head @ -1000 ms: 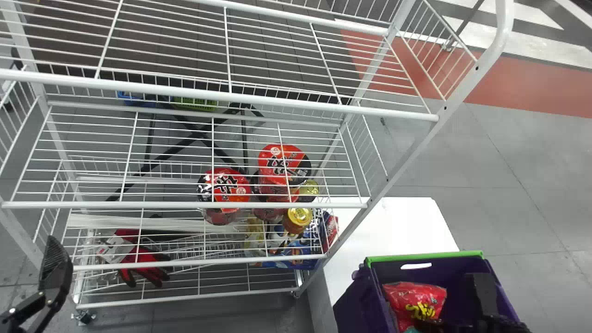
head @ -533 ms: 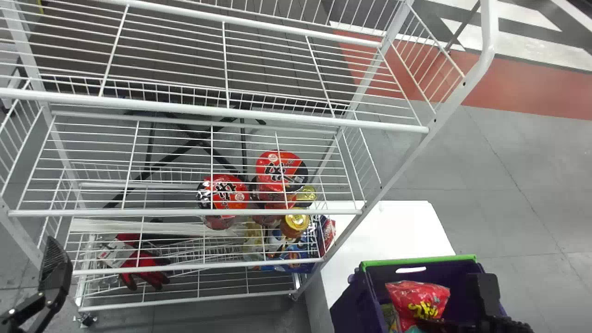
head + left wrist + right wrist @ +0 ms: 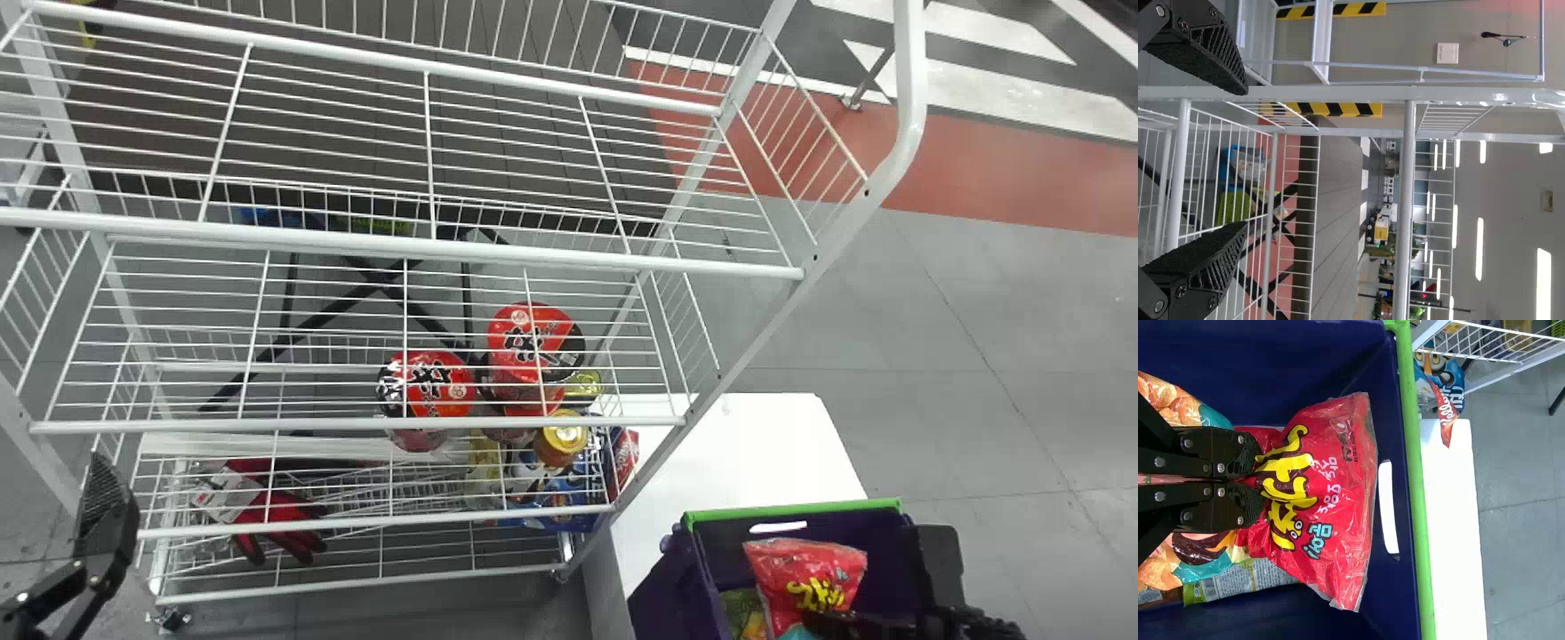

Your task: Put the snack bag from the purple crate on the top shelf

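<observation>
R hand (image 3: 816,620) pinches bag (image 3: 1350,477) by one end, btwn both fingers, inside purple crate (image 3: 791,510); rest of bag juts past fingertips twd the wall w/ slot. Crate has green rim, next to white desk (image 3: 747,453); other packs (image 3: 1201,571) in it, under & beside hand. Bag: red, shiny, crinkled, big yellow print, some white & teal. L hand (image 3: 107,524) spread, near L end of rack (image 3: 400,425).

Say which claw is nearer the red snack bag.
Right: right claw closed on the red snack bag in the purple crate; left claw open, by the left end of the rack.
</observation>
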